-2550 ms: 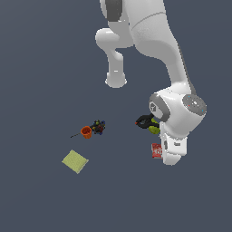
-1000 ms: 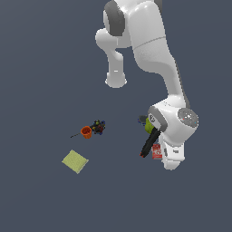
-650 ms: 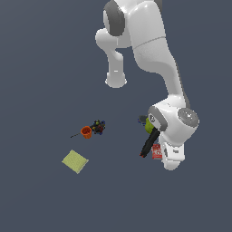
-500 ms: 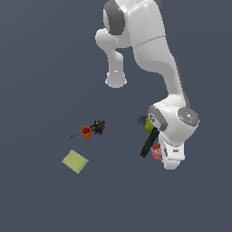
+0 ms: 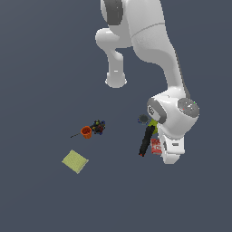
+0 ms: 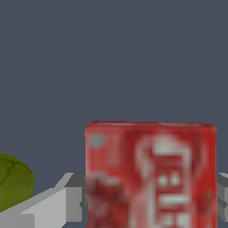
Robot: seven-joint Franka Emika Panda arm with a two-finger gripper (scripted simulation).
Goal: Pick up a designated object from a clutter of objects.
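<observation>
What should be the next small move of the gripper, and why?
Probably keep the fingers closed on the red box and go on lifting it. In the wrist view the box sits between them, a grey finger showing on each side, and it has moved up along with the gripper, so it is held. The pear lies beside it, apart.

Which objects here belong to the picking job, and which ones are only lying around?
Belong to the job:
- red box, between the fingers of the gripper

Only lying around:
- black clamp, beside the red box
- yellow-green pear
- orange cup
- dark toy, next to the cup
- yellow-green pad, lying apart
</observation>
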